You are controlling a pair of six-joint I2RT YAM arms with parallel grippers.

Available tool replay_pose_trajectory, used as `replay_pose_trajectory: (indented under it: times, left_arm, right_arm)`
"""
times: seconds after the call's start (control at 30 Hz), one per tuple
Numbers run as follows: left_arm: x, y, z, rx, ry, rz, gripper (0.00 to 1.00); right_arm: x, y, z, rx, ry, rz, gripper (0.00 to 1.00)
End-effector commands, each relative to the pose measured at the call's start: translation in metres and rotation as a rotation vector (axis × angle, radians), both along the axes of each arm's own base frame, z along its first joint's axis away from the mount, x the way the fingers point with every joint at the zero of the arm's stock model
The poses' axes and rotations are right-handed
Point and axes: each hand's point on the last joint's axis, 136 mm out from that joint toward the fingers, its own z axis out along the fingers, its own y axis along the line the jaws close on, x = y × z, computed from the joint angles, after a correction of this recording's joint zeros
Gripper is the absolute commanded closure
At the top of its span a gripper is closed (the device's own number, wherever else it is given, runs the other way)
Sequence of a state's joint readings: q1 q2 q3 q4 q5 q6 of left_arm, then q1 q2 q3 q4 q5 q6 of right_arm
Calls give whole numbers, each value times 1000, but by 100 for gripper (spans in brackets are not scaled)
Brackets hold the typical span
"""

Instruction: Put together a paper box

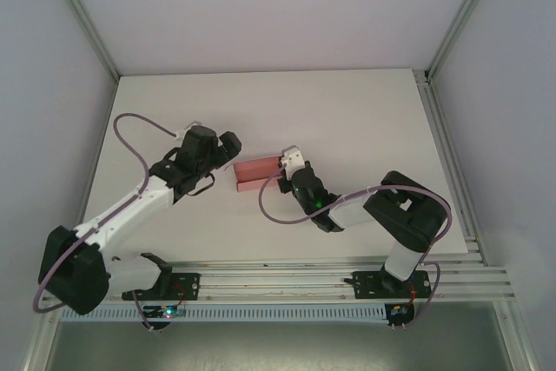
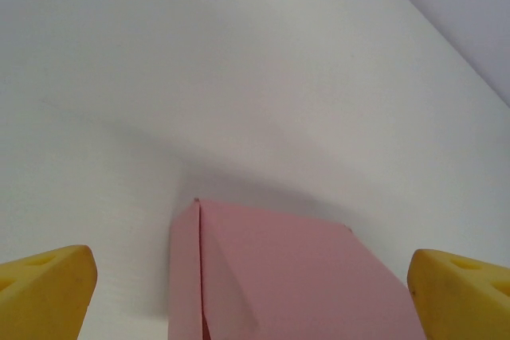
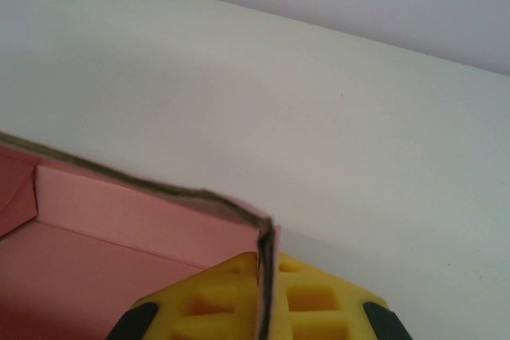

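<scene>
From the top external camera, the paper box [image 1: 256, 171] lay near the middle of the white bench [image 1: 347, 119], a pink rectangle with its long side running left to right. It sat between the two arms' working ends. The left fingers [image 1: 229, 143] stood just beside the box's left end, angled toward it, and at this size their gap could not be judged. The right fingers [image 1: 288, 161] were at the box's right end, in contact with it.

In the left wrist camera, the left fingers [image 2: 44, 288] were spread wide apart, one yellow pad at each lower corner. The paper box [image 2: 295, 276] lay on the bench [image 2: 239, 77] between them, running away from the camera, with a clear gap only to the left pad. A fold line ran down its left side, where a narrow side panel met the broad top face. Its shadow fell on the bench beyond its far end.

In the right wrist camera, the right fingers [image 3: 319, 300] were closed together on a thin upright wall of the paper box [image 3: 119, 220], the card's edge pinched between the two yellow pads. That wall met a longer wall at a corner just above the pads, and the longer wall's dark top edge ran off to the left. The pink inside of the box, with its floor, lay open to the left of the pads. The bench [image 3: 319, 117] stretched bare behind it.
</scene>
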State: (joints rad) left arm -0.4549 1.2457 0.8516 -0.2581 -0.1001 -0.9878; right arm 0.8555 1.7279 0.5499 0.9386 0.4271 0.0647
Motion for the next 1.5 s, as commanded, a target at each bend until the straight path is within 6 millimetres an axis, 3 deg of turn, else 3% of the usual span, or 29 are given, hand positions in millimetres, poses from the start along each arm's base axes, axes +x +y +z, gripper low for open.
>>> replay_pose_trajectory:
  times: [0.0, 0.13, 0.3, 0.5, 0.67, 0.8, 0.97, 1.17, 1.33, 1.47]
  left_arm:
    - [16, 5, -16, -12, 25, 78, 0]
    - [23, -12, -47, -78, 58, 35, 0]
    - [13, -22, -84, -101, 137, -16, 8]
    - [1, -21, -114, -54, 199, -63, 17]
    - [-7, -28, -135, -84, 233, -102, 27]
    - [-9, -34, -140, -96, 245, -142, 32]
    - [-7, -37, -138, -73, 234, -180, 34]
    - [-5, -44, -127, -16, 211, -282, 34]
    - [8, -48, -108, 21, 160, -327, 36]
    - [11, -55, -117, -34, 179, -351, 47]
  right_arm:
    - [-20, -5, -38, -126, 79, 59, 100]
    - [-27, -1, -39, -130, 77, 89, 100]
    - [-33, -1, -36, -113, 79, 100, 97]
    - [-47, 7, -30, -64, 122, 170, 75]
    - [-63, -1, -16, -28, 132, 210, 52]
    - [-82, -4, -9, -67, 176, 285, 34]
    - [-97, -15, 11, -53, 172, 337, 3]
    - [-67, -38, 53, 158, 181, 214, 2]
    - [-33, -60, 55, 236, 282, 83, 2]
    - [-17, -66, 51, 318, 329, 65, 2]
